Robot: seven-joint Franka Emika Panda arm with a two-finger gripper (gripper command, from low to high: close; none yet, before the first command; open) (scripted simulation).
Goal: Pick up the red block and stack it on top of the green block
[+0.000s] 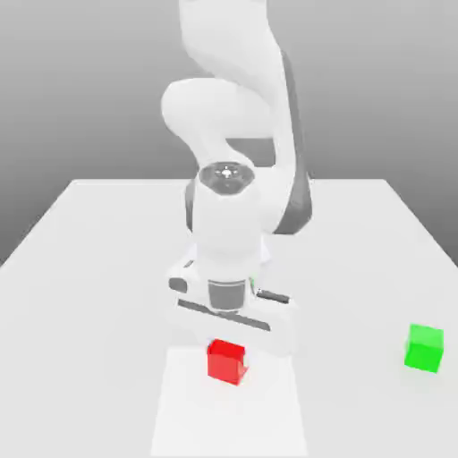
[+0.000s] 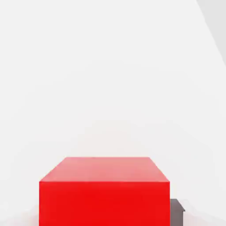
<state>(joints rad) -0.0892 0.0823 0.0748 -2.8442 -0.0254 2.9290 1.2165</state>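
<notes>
The red block (image 1: pixel 225 361) sits on the white table near its front edge, directly under the arm's hand. My gripper (image 1: pixel 229 354) has come down over it and is shut on it, with the jaws against its two sides. In the hand view the red block (image 2: pixel 104 194) looms close, and a dark fingertip (image 2: pixel 177 211) presses against one side. The green block (image 1: pixel 424 347) stands alone on the table, well off to the exterior view's right of the red one.
The white table (image 1: pixel 89 268) stretches wide on both sides of the arm. The arm's white base and links (image 1: pixel 234 116) rise behind the hand at the table's middle back. Bare tabletop lies between the two blocks.
</notes>
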